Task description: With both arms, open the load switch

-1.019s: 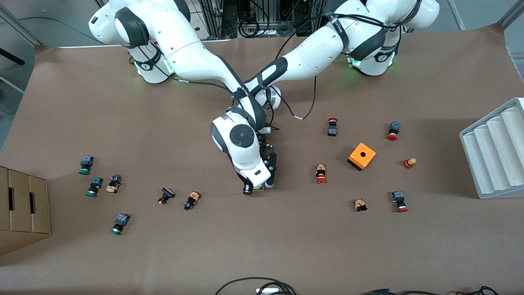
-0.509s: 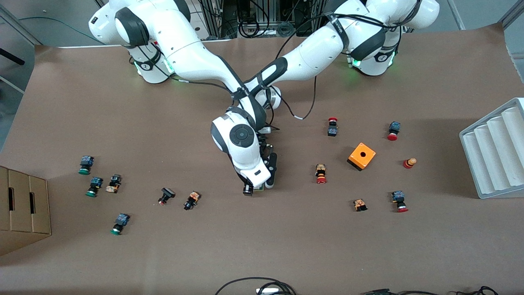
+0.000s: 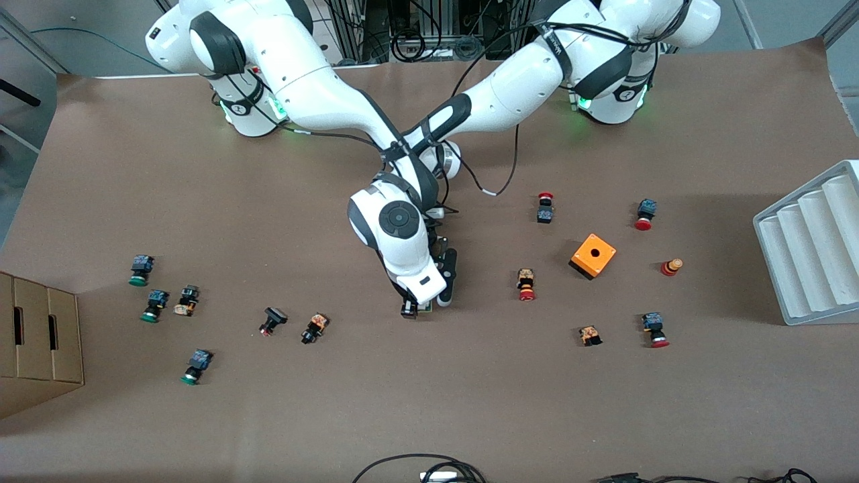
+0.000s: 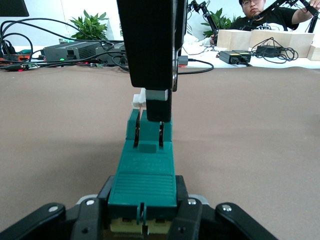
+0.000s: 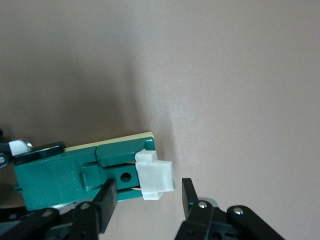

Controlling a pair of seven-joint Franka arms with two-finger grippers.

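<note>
The green load switch (image 4: 145,170) lies on the brown table near its middle and shows only partly in the front view (image 3: 425,308). My left gripper (image 4: 142,216) is shut on one end of it, low over the table (image 3: 443,295). My right gripper (image 5: 147,192) reaches down from above at the other end (image 3: 415,308). It is open. One finger (image 5: 105,200) is over the green body and the other finger (image 5: 190,197) stands apart from the white sliding piece (image 5: 155,176). That white piece juts out past the end of the switch (image 4: 139,98).
Small push buttons lie scattered toward both ends of the table. An orange box (image 3: 593,255) with a hole sits toward the left arm's end, with a white ridged tray (image 3: 809,245) at that edge. A cardboard box (image 3: 37,342) stands at the right arm's end.
The right arm's hand has shifted very slightly toward the bases. The left gripper and the switch have not moved.
</note>
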